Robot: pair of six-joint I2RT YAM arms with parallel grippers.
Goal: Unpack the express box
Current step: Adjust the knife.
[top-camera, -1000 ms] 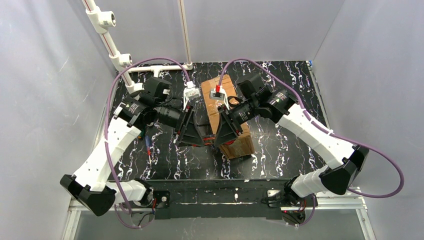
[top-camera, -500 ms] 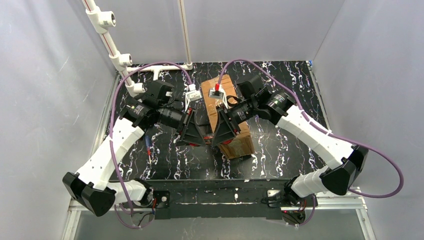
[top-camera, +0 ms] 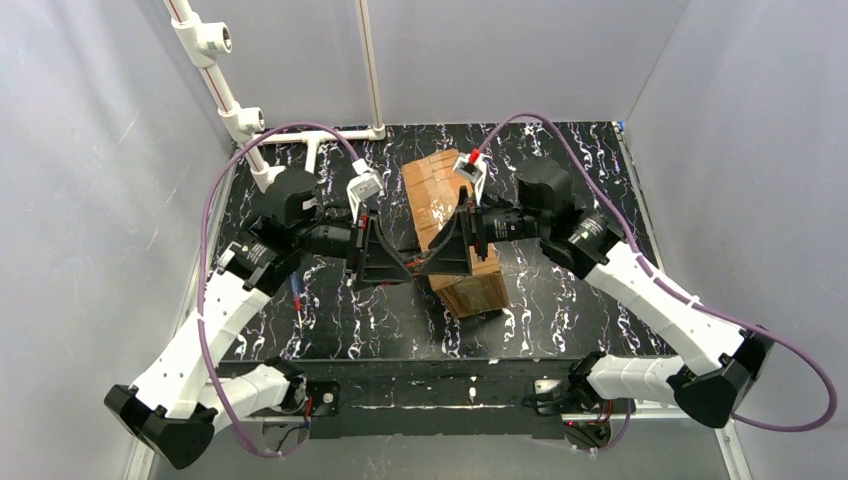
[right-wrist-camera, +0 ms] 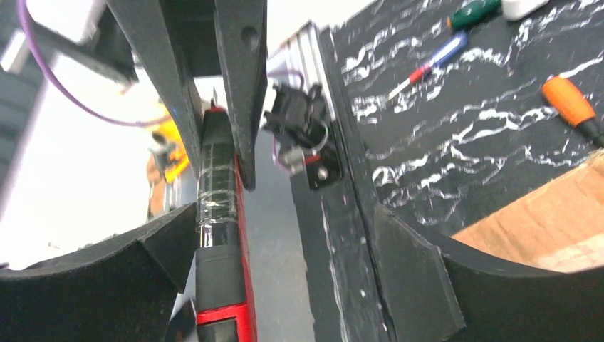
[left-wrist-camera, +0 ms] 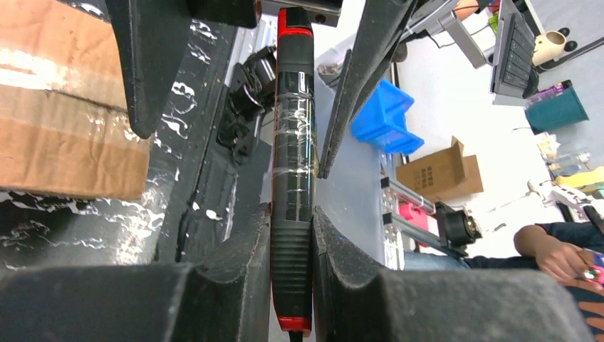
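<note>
Left arm and right arm angled inward, tips meeting; left gripper clamped, right gripper spread wide.

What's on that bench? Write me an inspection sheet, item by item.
Surface: black marbled tabletop.
Job's things: express box mid-table, flaps look closed.
Clutter: blue-red screwdriver, orange handle, green handle loose on the tabletop.
Grippers: left gripper shut on black-and-red tool; right gripper open, fingers straddling that tool.
Cables: purple cables loop over both arms.
Surroundings: grey walls; white pipe back left.
</note>
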